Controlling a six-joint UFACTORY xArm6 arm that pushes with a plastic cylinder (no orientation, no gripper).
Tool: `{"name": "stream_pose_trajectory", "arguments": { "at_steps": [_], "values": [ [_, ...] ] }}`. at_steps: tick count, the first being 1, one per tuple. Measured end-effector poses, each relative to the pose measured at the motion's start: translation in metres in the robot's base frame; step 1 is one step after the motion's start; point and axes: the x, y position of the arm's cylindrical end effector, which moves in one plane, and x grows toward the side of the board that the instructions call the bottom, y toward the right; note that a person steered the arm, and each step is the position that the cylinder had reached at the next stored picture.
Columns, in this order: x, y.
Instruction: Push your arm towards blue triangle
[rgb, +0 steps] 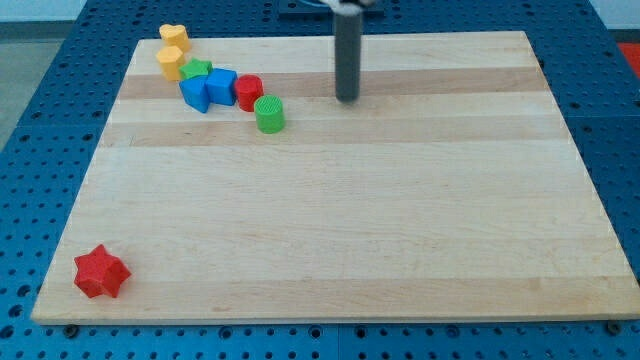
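Wooden board (330, 220) of pale, glued planks with visible grain, resting on a blue perforated base (40, 60). The arm ends in a straight, dark, smooth cylindrical rod; it carries no fingers or jaws, so nothing opens, closes or grips. My tip (347, 99) stands on the far part of the board, right of the block cluster, touching no block.

Far-left cluster, all blocks of matte moulded plastic: a yellow heart-shaped block (174, 37) lies farthest, with a second yellow block (170, 62) of rounded outline just nearer and touching it. A green block (196, 70), star-like in outline and partly hidden, sits just right of the second yellow block. Nearer than the green block, the blue triangle (195, 94) lies at the left of a blue pair, pressed against a blue cube-like block (222, 86) on its right. A red cylinder (249, 92) stands upright just right of the blue pair, and a green cylinder (269, 114) stands upright just nearer and right of the red one.

The blue triangle is well left of my tip, with the blue cube-like block and red cylinder between them.

A red star-shaped block (101, 272) lies alone at the near left corner.
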Motion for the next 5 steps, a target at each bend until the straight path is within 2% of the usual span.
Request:
{"name": "stream_pose_trajectory", "arguments": {
  "at_steps": [1, 2, 3, 5],
  "values": [
    [0.064, -0.056],
    [0.066, -0.139],
    [0.047, -0.206],
    [-0.05, -0.238]
  ]
}}
